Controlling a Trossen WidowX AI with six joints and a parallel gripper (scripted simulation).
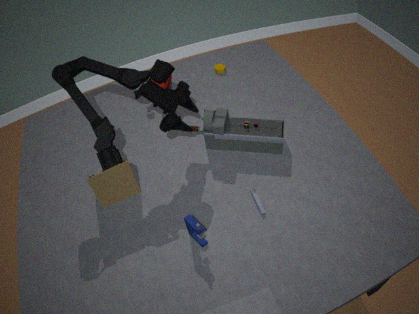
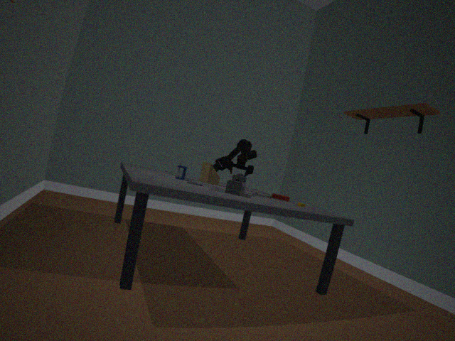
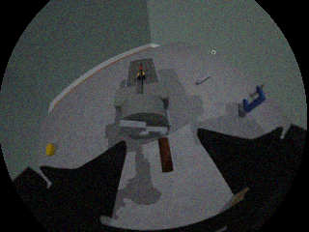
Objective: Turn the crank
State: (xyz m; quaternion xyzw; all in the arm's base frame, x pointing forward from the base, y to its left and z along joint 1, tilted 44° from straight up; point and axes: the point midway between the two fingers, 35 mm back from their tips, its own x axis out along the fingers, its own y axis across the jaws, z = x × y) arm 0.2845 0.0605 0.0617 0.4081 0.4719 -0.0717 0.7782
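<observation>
The grey machine [image 1: 243, 143] [image 2: 234, 187] [image 3: 141, 105] stands on the table, its rounded crank housing toward the arm. The brown crank handle [image 1: 195, 128] [image 3: 165, 156] sticks out from the crank end. My gripper [image 1: 195, 120] [image 3: 162, 138] is open, its fingers on either side of the handle's line with nothing held. One finger partly hides the handle in the top view. The red pointer [image 1: 255, 125] [image 3: 141, 69] sits in the top slot, off the brass zero marks [image 1: 246, 124] [image 3: 141, 75], on the side away from the crank.
A blue clamp-like object [image 1: 192, 220] [image 3: 254, 101], a pale bar [image 1: 257, 203] [image 3: 203, 80] and a yellow disc [image 1: 220, 69] [image 3: 50, 149] lie around the machine. A tan board [image 1: 114, 186] stands by the arm's base. A red block [image 2: 280, 197] is mostly behind the arm in the top view.
</observation>
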